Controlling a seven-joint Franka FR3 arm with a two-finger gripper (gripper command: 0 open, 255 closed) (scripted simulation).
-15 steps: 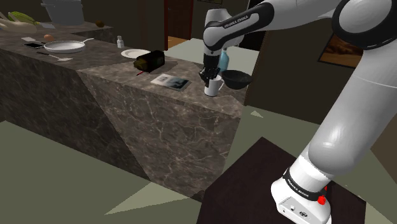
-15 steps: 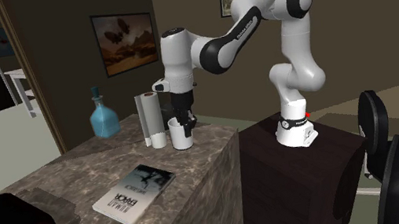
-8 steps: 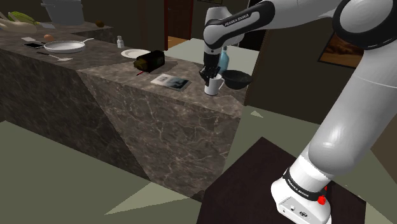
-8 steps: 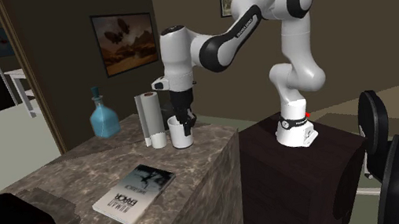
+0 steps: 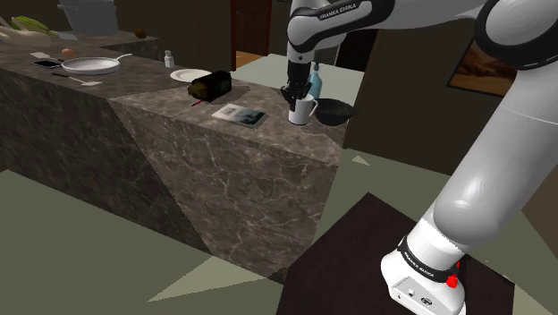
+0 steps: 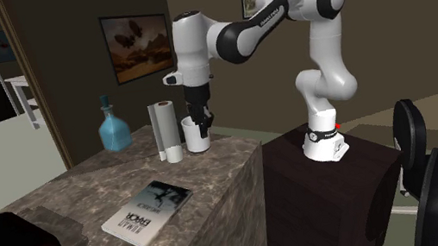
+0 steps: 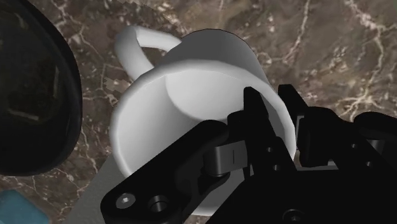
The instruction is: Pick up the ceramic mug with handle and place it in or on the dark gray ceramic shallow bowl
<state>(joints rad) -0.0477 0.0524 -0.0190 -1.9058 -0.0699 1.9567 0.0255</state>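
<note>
The gripper (image 5: pixel 292 95) is closed on the wall of the white mug (image 5: pixel 302 109), with one finger inside and one outside. The mug hangs upright, a little above the marble surface (image 5: pixel 170 107), just beside the dark bowl (image 5: pixel 333 112).

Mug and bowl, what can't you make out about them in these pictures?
- bowl: wrist view, cut off by the picture's edge, most of its rim missing.
- mug base: wrist view, hidden under its own wall and the gripper.
- mug handle: second exterior view, behind the mug's body.
</note>
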